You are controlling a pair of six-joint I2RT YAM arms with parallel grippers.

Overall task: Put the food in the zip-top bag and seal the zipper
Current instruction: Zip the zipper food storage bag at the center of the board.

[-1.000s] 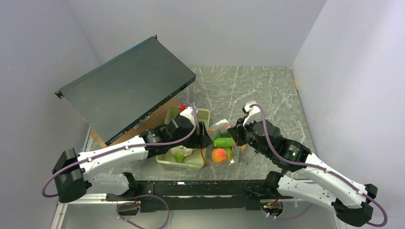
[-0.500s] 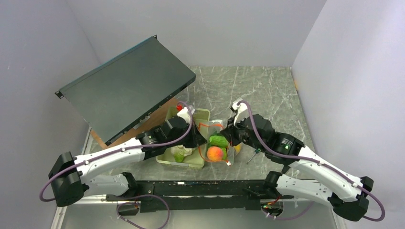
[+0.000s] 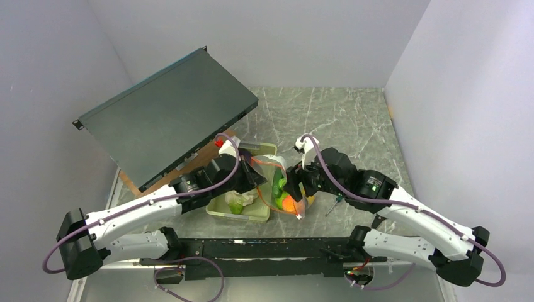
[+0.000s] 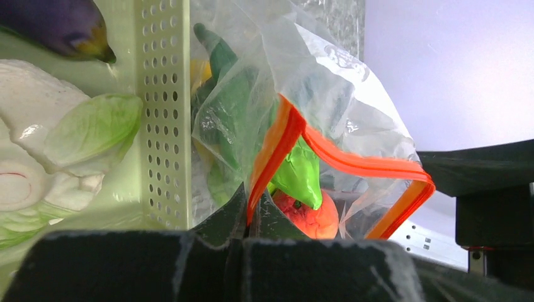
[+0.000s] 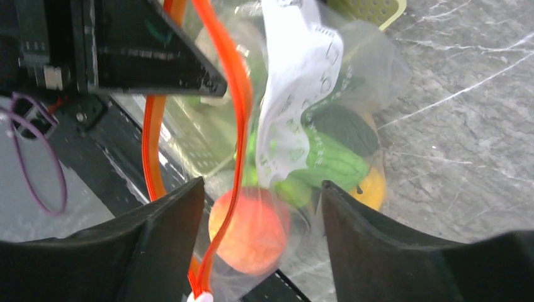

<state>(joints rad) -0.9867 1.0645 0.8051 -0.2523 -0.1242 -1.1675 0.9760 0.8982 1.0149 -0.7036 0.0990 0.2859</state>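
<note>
The clear zip-top bag (image 3: 284,187) hangs beside the pale green tray (image 3: 252,216). My left gripper (image 4: 253,211) is shut on the bag's orange-red zipper (image 4: 359,165) at one side of the mouth, which gapes open. Inside lie a peach-orange piece (image 5: 249,229), a green piece (image 5: 334,160) and a yellow piece (image 5: 370,189); a white label (image 5: 296,82) shows on the bag wall. My right gripper (image 5: 261,192) is open, its fingers standing either side of the bag's lower part without pinching it. In the top view the left gripper (image 3: 267,182) and right gripper (image 3: 293,187) flank the bag.
The tray wall (image 4: 160,126) holds a white-and-green vegetable (image 4: 75,132) and a dark purple piece (image 4: 56,25). A green-handled screwdriver (image 3: 334,204) lies right of the bag. A large dark rack panel (image 3: 170,113) leans at the back left over a wooden board (image 3: 204,160).
The left gripper shut on the zipper and drew the bag up and left. The right gripper, shut before, has opened. Both arms shifted left.
</note>
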